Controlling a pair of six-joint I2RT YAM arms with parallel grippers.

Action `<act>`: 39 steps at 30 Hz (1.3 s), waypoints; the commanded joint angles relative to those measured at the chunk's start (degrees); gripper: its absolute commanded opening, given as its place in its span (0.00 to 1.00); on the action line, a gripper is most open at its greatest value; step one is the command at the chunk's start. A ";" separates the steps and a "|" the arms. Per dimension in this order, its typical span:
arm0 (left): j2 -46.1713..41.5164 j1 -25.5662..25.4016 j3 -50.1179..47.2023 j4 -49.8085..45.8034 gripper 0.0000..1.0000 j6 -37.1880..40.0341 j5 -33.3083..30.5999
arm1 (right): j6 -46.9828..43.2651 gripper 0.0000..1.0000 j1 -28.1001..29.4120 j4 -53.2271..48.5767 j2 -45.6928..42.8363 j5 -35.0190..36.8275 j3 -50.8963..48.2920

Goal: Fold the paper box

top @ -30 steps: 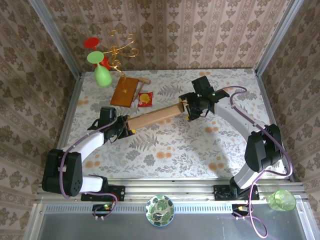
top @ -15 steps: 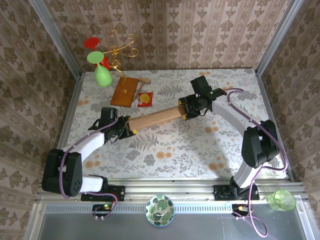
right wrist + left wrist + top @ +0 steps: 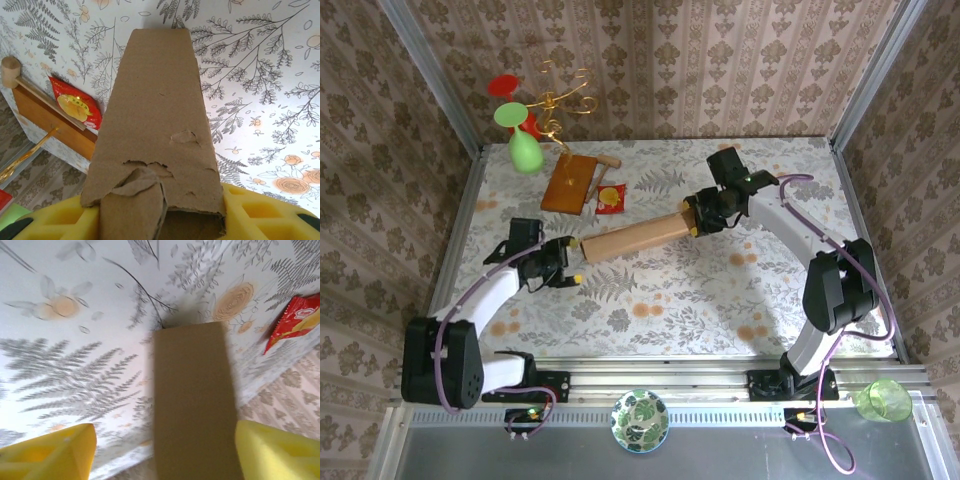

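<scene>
left pincer off the box, right one now on

compared with a second ago, your left gripper (image 3: 573, 261) has let go of the paper box (image 3: 635, 236) and drawn back toward its base, and it now stands wide apart. in the left wrist view the box's near end sits in line between the yellow fingers (image 3: 50, 452), touching neither. your right gripper (image 3: 695, 215) has just closed on the other, torn end. the box is long and hollow, just on the near side of the wooden board (image 3: 568, 183), slanting away to the board's right. judgement: with one end held, folding is paused; you would need to regrip before creasing.
</scene>
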 commanded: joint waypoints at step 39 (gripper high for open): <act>8.25 -10.72 30.95 -22.48 0.52 89.41 -9.35 | -2.08 0.49 -3.06 -6.62 5.64 -1.23 8.63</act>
